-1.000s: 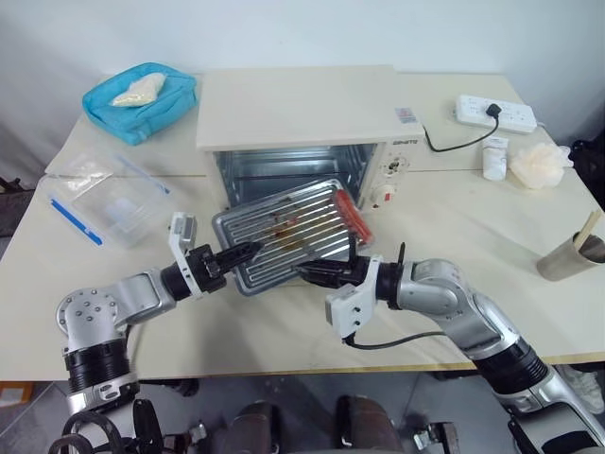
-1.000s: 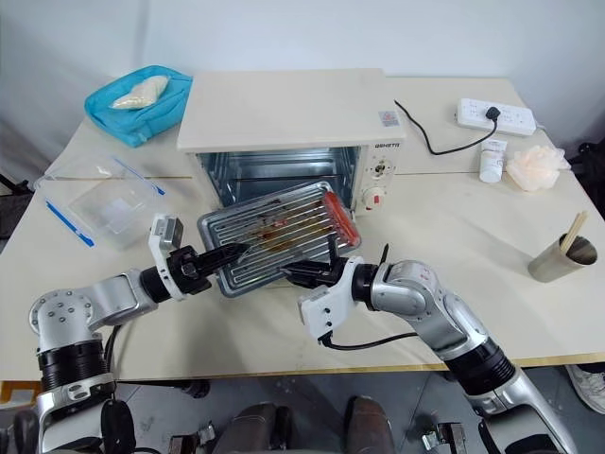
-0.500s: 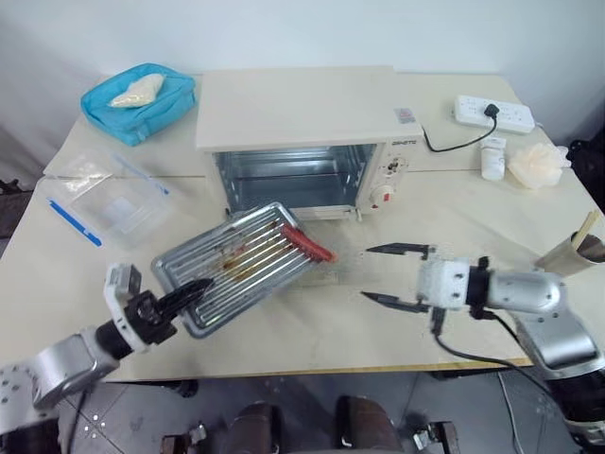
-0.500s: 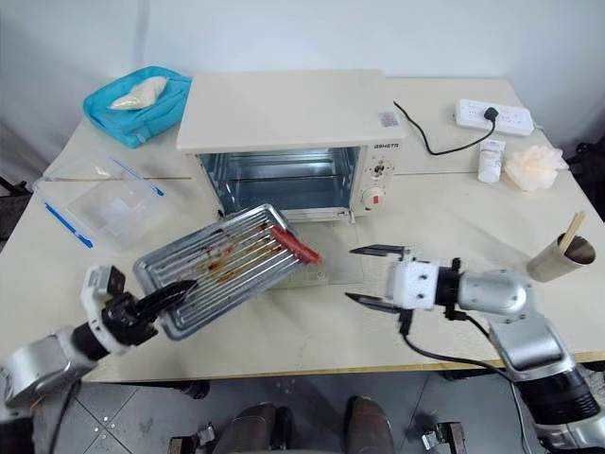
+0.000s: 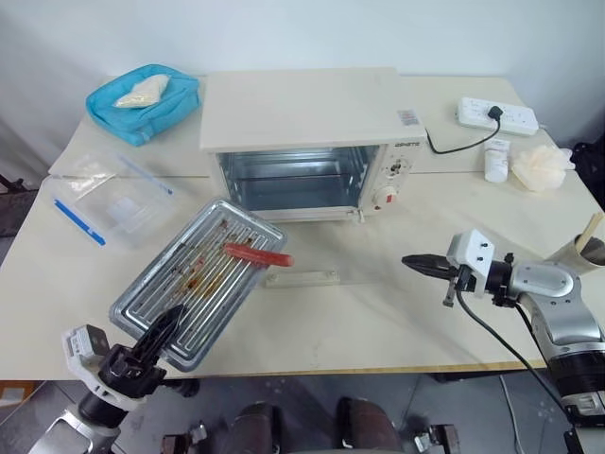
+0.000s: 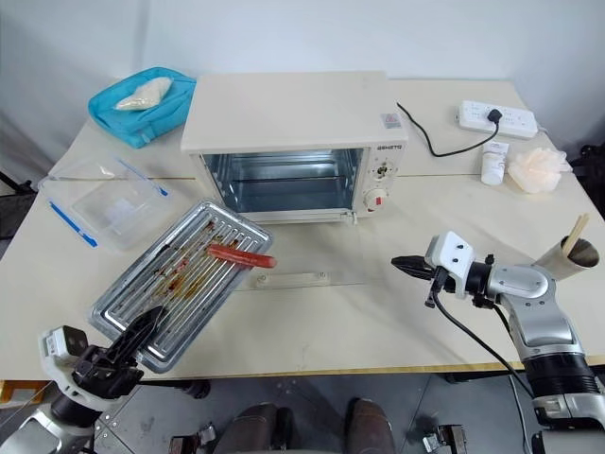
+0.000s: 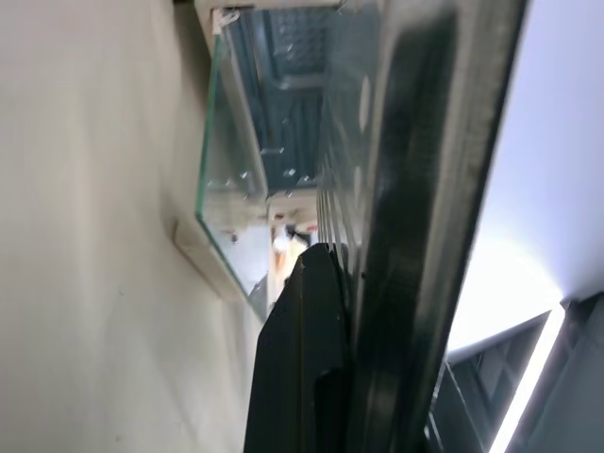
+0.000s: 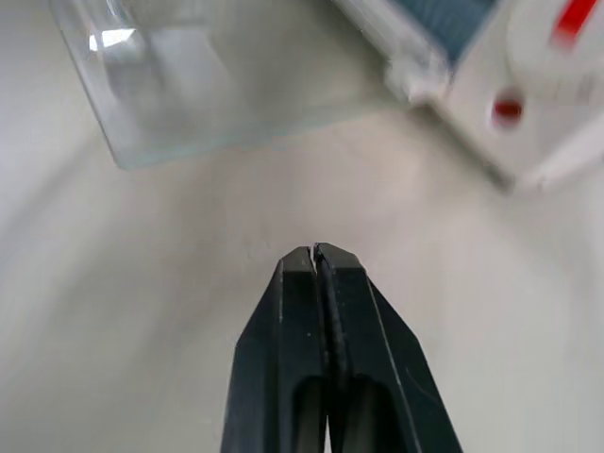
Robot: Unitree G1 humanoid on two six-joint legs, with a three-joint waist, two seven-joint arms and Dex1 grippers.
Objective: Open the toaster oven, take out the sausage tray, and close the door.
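Note:
The cream-white toaster oven [image 5: 302,109] stands at the middle back of the table. Its glass door [image 5: 317,248] lies open flat in front, white handle [image 5: 301,278] nearest me. The silver sausage tray [image 5: 194,284] hangs tilted over the table's near left, with the red sausage [image 5: 257,255] at its far edge. My left gripper [image 5: 166,325] is shut on the tray's near rim; in the left wrist view a black finger [image 7: 302,359] presses against the tray's edge [image 7: 415,236]. My right gripper [image 5: 416,262] is shut on nothing, over the table to the right of the door, pointing left.
A blue pouch [image 5: 142,99] and a clear plastic bag with a blue strip [image 5: 109,203] lie at the left. A power strip [image 5: 498,115], white bottle [image 5: 495,159] and pale puff [image 5: 539,165] sit at the back right. A metal cup [image 5: 586,251] stands at the right edge.
My left gripper has drawn the tray back and to the left, away from the oven. My right gripper let go of the tray, swung right and shut empty. The sausage slid across the tray.

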